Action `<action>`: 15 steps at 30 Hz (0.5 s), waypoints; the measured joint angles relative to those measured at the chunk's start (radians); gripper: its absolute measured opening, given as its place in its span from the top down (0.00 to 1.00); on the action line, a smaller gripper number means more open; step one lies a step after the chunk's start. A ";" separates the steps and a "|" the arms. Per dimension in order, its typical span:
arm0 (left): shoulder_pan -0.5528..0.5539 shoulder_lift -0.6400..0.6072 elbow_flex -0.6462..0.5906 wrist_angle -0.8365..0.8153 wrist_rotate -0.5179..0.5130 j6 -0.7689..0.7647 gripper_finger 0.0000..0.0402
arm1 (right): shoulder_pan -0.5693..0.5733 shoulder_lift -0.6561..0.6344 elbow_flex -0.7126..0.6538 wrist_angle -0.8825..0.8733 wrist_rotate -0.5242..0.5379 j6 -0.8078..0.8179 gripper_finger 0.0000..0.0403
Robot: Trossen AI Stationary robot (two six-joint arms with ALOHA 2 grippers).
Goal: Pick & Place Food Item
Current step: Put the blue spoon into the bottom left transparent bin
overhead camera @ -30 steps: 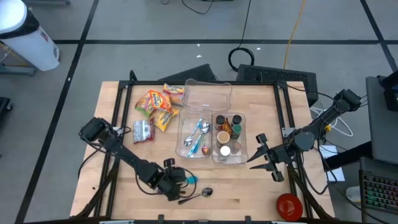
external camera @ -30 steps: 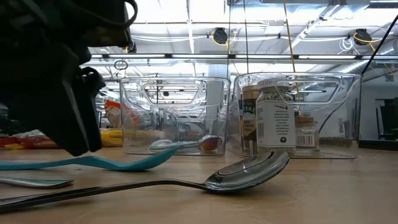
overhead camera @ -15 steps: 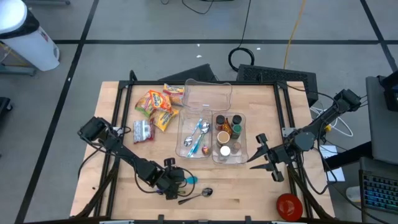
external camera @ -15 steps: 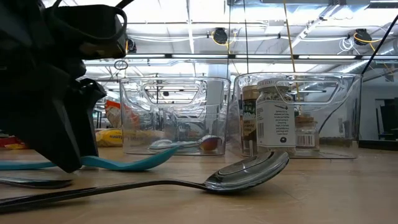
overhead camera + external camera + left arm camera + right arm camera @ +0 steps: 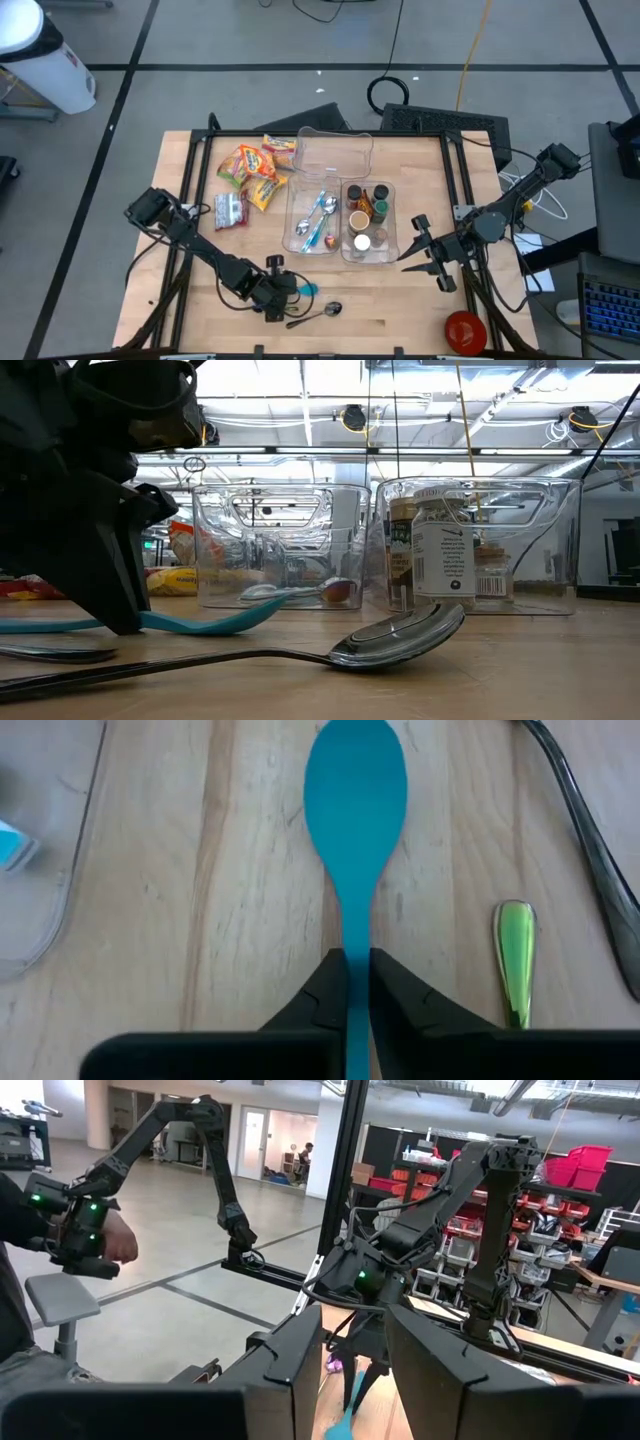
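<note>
Desk [image 5: 420, 310] front: one teal spoon [image 5: 355, 800] lying flat, left pincer [image 5: 357, 982] clamped on its handle; one metal spoon [image 5: 395, 637] beside. Right pincer [image 5: 412, 258] idle at right edge, part-open, empty.

A grey floor [image 5: 250, 40] crossed by dark lines surrounds the wooden worktop [image 5: 400, 300]. A white bin [image 5: 40, 60] stands at one corner, a coiled cable [image 5: 390, 92] lies behind. Ceiling beams and bright lights [image 5: 300, 380] show beyond; red crates [image 5: 585, 1165] sit on shelves.
</note>
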 joint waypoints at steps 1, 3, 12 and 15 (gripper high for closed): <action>0.001 0.000 0.000 0.000 -0.002 0.000 0.95 | 0.000 0.000 0.000 0.000 0.000 0.000 0.74; 0.001 0.000 0.003 -0.001 -0.003 0.000 0.94 | 0.000 0.000 0.000 0.000 0.000 0.000 0.74; 0.000 -0.044 0.036 -0.010 -0.012 0.029 0.95 | 0.000 0.000 0.000 0.000 0.001 0.000 0.74; -0.002 -0.091 0.037 -0.009 -0.060 0.028 0.95 | 0.000 0.000 0.000 0.000 0.001 0.000 0.74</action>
